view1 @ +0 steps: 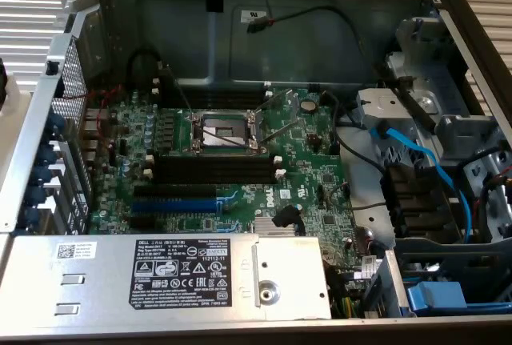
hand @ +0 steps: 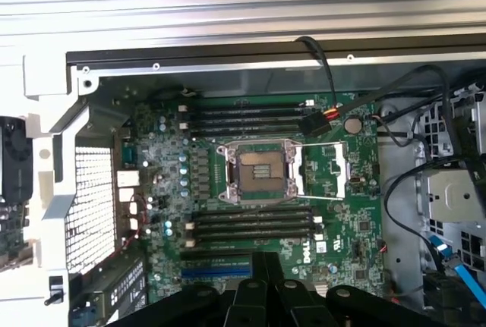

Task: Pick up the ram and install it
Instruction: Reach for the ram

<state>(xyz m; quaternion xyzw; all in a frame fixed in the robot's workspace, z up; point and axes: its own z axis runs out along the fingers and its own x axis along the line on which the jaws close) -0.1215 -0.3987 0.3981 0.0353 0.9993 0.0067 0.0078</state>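
1. Open grey sheet-metal computer case (view1: 160,17) lies on its side, with the green motherboard (view1: 312,177) facing up.
2. Black two-fingered end effector (hand: 264,262) hangs high above the board. Its fingers are pressed fully together.
3. Nothing is pinched between them.
4. Long, thin dark-green ram stick: cannot tell where it is from here.
5. Four long black memory slots with white end clips (view1: 212,170) run just beside the square silver processor socket (view1: 222,130), between it and the blue slot.
6. Silver power supply box with a black label (view1: 104,281) sits at the near edge. A light-blue flat cable (view1: 424,161) loops on the exterior view's right.
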